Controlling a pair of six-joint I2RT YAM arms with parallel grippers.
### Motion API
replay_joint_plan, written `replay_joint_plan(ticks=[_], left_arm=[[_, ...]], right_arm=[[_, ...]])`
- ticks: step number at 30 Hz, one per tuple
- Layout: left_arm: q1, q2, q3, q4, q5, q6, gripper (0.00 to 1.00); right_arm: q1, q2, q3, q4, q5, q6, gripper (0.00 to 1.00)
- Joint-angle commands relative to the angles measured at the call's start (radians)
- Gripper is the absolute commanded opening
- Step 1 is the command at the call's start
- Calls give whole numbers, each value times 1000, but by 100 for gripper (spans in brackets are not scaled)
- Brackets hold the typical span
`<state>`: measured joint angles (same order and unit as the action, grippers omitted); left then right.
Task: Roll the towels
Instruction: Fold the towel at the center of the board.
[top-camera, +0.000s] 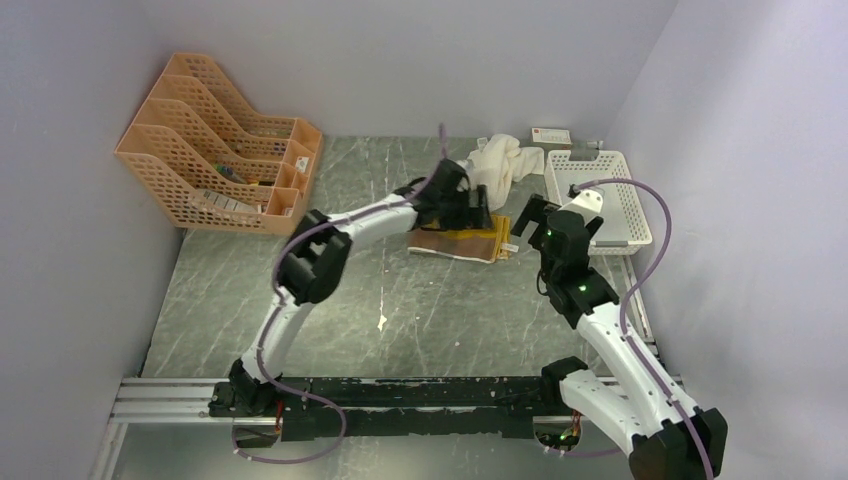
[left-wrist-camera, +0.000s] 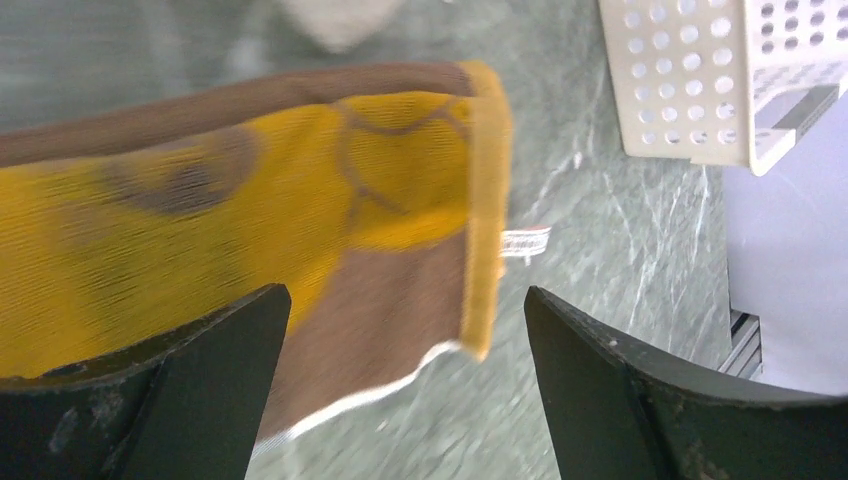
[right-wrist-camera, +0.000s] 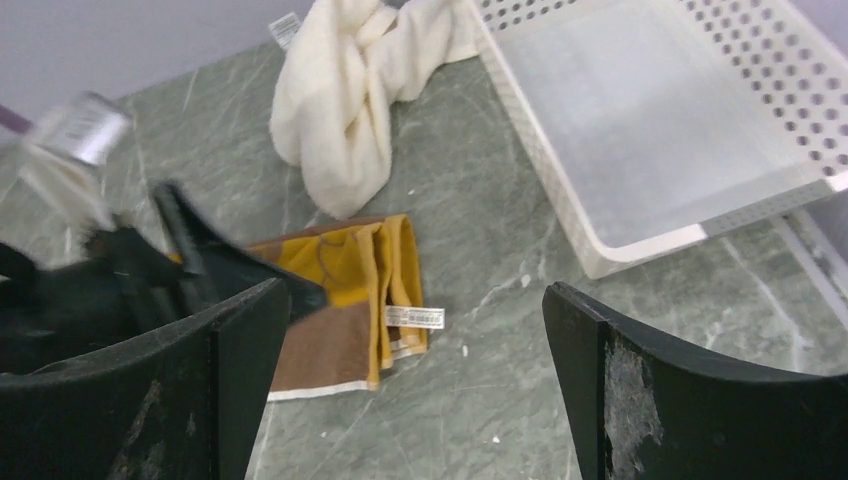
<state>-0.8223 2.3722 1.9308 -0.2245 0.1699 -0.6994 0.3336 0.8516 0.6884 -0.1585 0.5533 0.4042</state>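
The brown and yellow towel (top-camera: 460, 243) lies loosely folded and flat on the surface (top-camera: 400, 330), with a small white label (right-wrist-camera: 414, 317) sticking out at its right edge. The left hand (left-wrist-camera: 405, 295) hovers right over it, fingers spread wide and gripping nothing. The right hand (right-wrist-camera: 415, 290) hangs just to the right, fingers wide apart too, and empty. Behind them, the cream towel (right-wrist-camera: 340, 110) sits crumpled against the corner of a white basket (right-wrist-camera: 560, 215).

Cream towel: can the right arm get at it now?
Probably yes: the cream towel lies uncovered just ahead of the open right gripper, beside the basket; the left gripper nearby could crowd it.
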Motion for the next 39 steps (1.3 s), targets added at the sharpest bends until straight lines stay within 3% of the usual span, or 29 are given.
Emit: replay_joint_plan(ticks=[1, 7, 12, 22, 27, 39], left_arm=[[144, -251, -194, 73, 8, 44, 100], [274, -372, -391, -15, -19, 186, 97], [317, -374, -503, 65, 42, 196, 91], [327, -260, -433, 102, 124, 221, 77], [343, -235, -428, 133, 148, 209, 72], [361, -185, -489, 296, 277, 143, 61]], right_arm=[[-24, 22, -30, 78, -165, -28, 100], [-93, 308, 61, 86, -509, -8, 98], [-175, 497, 111, 104, -641, 29, 92], [-257, 649, 134, 147, -703, 9, 71], [-256, 730, 160, 161, -699, -4, 51], [-257, 887, 240, 176, -673, -31, 35]])
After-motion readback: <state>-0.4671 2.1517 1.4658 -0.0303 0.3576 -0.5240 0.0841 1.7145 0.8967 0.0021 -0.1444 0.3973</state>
